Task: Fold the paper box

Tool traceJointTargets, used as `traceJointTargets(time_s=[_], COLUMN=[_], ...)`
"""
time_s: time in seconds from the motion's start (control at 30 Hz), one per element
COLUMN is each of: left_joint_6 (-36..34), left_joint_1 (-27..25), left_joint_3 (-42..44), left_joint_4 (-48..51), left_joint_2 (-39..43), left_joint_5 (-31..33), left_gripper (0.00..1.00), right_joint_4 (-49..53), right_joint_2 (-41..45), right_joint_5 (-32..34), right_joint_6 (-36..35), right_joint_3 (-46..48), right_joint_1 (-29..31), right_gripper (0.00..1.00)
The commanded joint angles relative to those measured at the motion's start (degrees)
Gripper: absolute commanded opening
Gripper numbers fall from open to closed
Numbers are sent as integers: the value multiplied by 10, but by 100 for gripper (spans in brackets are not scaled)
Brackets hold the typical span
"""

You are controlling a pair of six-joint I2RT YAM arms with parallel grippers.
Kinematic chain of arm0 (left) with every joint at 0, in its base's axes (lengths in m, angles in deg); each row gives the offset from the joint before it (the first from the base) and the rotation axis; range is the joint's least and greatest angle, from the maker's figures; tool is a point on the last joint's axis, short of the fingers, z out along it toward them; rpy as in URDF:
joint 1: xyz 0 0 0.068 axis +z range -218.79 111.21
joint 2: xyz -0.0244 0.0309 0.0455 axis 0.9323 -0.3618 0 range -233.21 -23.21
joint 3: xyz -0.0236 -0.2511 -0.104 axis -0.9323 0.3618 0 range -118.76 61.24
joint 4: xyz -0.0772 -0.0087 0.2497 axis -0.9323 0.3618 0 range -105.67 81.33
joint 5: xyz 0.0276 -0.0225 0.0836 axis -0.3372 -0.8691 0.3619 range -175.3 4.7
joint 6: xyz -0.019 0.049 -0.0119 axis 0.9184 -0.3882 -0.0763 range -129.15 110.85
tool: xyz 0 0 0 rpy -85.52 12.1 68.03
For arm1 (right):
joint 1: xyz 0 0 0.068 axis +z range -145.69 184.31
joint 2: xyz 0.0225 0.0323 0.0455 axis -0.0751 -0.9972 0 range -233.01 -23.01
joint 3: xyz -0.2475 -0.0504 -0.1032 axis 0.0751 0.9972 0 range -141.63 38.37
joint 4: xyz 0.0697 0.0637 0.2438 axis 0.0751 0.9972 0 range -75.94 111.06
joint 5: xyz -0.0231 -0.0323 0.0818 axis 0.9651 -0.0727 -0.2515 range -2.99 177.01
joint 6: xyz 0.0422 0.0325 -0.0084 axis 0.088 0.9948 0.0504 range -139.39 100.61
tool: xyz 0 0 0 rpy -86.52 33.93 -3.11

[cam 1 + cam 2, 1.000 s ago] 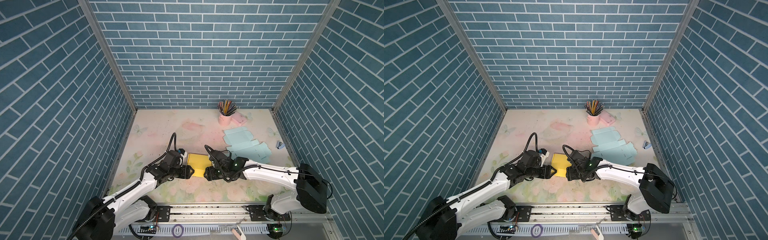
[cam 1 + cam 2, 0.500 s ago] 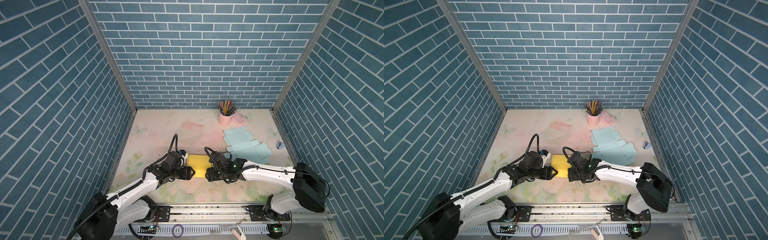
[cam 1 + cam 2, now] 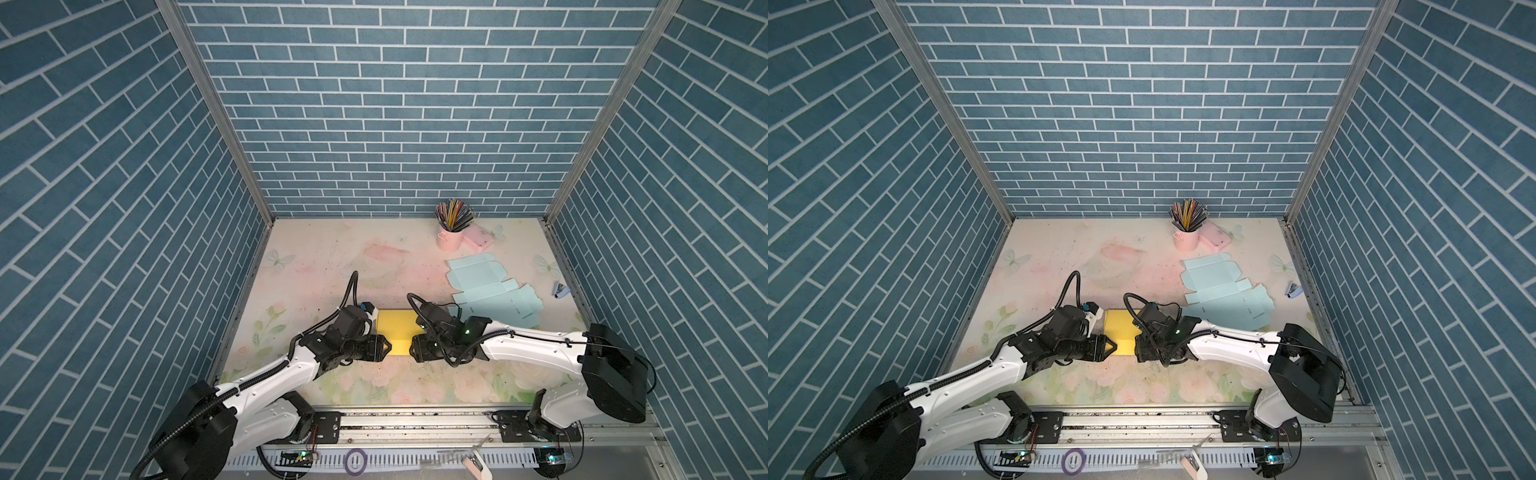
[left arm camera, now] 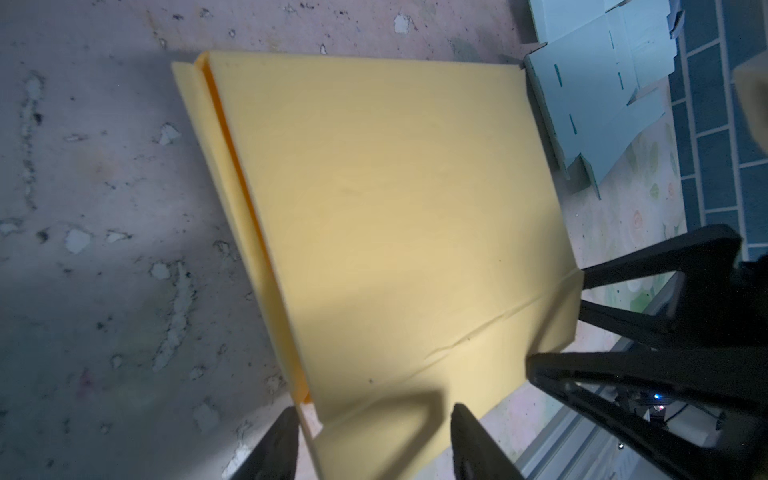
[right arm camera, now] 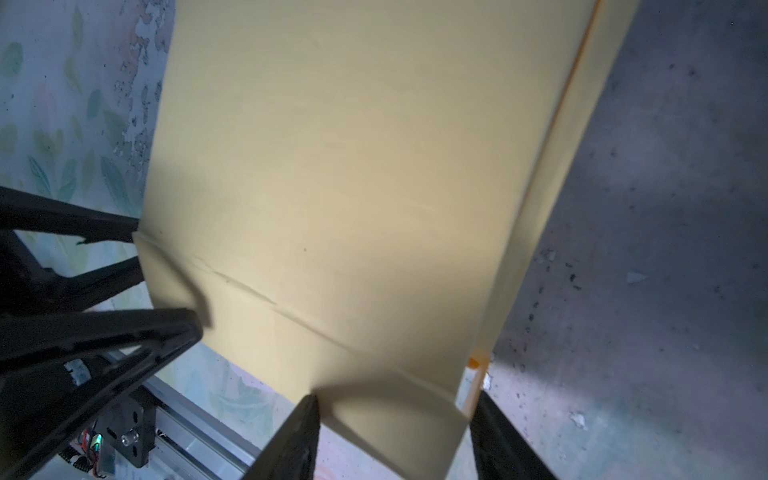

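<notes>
The yellow paper box (image 3: 397,332) (image 3: 1120,332) lies flat and folded on the floral table between my two arms. My left gripper (image 3: 386,348) (image 3: 1111,347) is at its near left corner, and my right gripper (image 3: 413,351) (image 3: 1137,350) is at its near right corner. In the left wrist view the box (image 4: 395,208) fills the middle, and the left gripper (image 4: 374,432) is part open across the creased near flap, a fingertip against each edge. In the right wrist view the right gripper (image 5: 395,428) straddles the box (image 5: 353,166) the same way at the other end.
Flat light-blue box blanks (image 3: 490,286) lie just behind the right arm. A pink cup of pencils (image 3: 451,232) and a pink case (image 3: 480,239) stand at the back. A small blue clip (image 3: 559,289) lies by the right wall. The metal rail (image 3: 415,419) runs along the front.
Both grippers' jaws have narrowed onto the near corners of the yellow box. The box and the arms have hardly shifted.
</notes>
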Motion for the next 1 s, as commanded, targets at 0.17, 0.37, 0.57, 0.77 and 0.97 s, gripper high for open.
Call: traceJointTargets(time_s=[0.17,0.37,0.57,0.77,0.97], left_joint_6=[31,49,57,75,79], left_joint_1=[-14,-14,-14,-14,-12], left_joint_3=[8,18,26,36,37], left_joint_4=[-37,-60,-71,-99,-95], left_joint_2=[39,45,48,51,62], left_joint_5=[-24,-36,-33,-44,-41], left_gripper=[50,50,44,34,34], right_joint_4=[-81,-147,-141,-166,-212], right_joint_2=[37,55,58,63,89], right_joint_5=[-34,-57,-50,-54,-73], right_joint_6=[36,62,62,66,82], right_joint_3=[16,49,60,75,121], right_joint_1=[4,2,-4,-10,-26], right_gripper=[43,38,30,15,16])
